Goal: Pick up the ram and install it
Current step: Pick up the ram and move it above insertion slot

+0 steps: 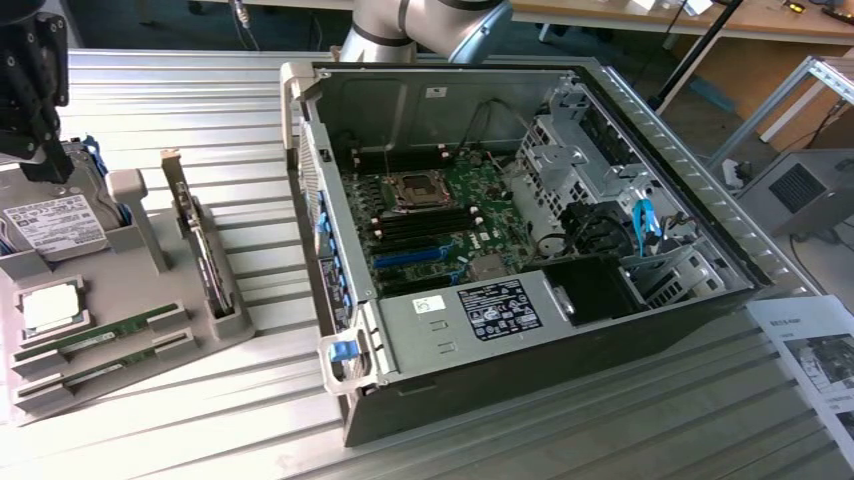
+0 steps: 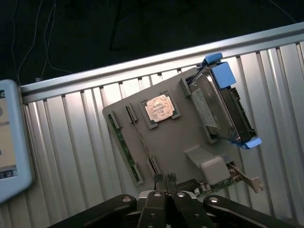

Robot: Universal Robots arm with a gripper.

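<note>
The gripper (image 1: 51, 160) hangs up high on the exterior view's left. It points straight down over the gray tray (image 1: 127, 290). It is above the middle of the tray. The arm's thick gray base (image 1: 414, 25) sits behind the open computer case (image 1: 641, 125). In the wrist view the two black fingers (image 2: 159, 183) are pressed tight together. Nothing is between them, and they touch nothing.

The two ram sticks (image 1: 100, 335) lie side by side in slots on the tray. They are thin and green. They sit just beside the square CPU chip (image 1: 51, 305) and well apart from the gripper. The expansion card (image 1: 207, 260) stands on its edge on the side of the tray closest to the case.

The hard drive has a white label on top, but the words are too small to read. Inside the case, the metal power box has a black label (image 1: 497, 310) with white print that cannot be read. A little white sticker (image 1: 427, 303) is next to it, and its mark is not clear. A printed paper sheet (image 1: 814, 360) lies on the exterior view's right, and its print is too small to read.
</note>
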